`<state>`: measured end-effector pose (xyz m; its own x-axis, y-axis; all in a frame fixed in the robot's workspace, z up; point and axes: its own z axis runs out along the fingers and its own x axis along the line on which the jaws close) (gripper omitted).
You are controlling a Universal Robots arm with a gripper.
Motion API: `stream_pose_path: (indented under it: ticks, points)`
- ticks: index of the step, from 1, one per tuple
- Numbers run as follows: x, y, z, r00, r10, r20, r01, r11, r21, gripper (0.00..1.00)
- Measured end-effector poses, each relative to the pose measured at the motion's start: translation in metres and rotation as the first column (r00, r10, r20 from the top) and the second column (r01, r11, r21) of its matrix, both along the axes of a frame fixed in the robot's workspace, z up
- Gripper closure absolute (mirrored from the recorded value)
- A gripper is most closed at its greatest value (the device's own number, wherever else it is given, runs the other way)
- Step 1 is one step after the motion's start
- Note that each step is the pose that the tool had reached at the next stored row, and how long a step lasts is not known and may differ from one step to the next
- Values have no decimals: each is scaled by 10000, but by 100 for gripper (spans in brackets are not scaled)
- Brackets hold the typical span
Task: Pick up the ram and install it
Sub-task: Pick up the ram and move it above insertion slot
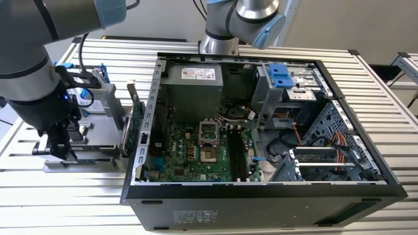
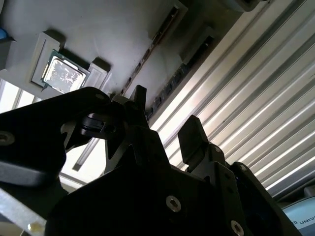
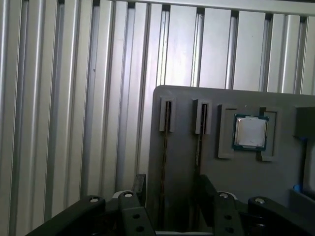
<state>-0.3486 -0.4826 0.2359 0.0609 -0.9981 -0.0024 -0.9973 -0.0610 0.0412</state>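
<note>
See the ram (image 3: pixel 165 147) on edge in the grey holder (image 3: pixel 184 103), in the slot nearest its rim; best to centre the gripper (image 3: pixel 172 184) squarely across its thin faces, jaws spread and empty, avoiding any tilt; poised wrist-down above the holder, at the exterior view's left of the computer case (image 1: pixel 261 208).

the ram (image 3: pixel 165 157), slim dark stick, standing on edge in a slot of the grey holder (image 3: pixel 246 182)

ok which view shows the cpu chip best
The first wrist view: the chip lies face-on in its grey tray, whole and unblocked. The second wrist view has the chip at a slant. In the exterior view the arm stands over the tray.
</note>
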Motion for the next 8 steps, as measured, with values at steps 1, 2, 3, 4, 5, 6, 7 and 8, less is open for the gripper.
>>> stream_pose_path:
  ticks: [1, 2, 3, 4, 5, 6, 7, 8]
  points:
    - [0, 0, -8, 10000, -1, 1, 1, 10000, 1, 0]
    - [0, 0, -15, 10000, -1, 1, 1, 10000, 0, 0]
    - [0, 0, -23, 10000, -2, 1, 2, 10000, 0, 0]
    - [1, 0, -30, 10000, -2, 1, 2, 10000, 0, 0]
    - [1, 0, -38, 10000, -3, 1, 3, 10000, -1, 0]
    - [0, 0, -45, 10000, -4, 1, 4, 10000, -1, 0]
    - [0, 0, -53, 10000, -4, 1, 4, 10000, -1, 0]
    - [1, 0, -59, 10000, -4, 1, 4, 10000, 0, 0]
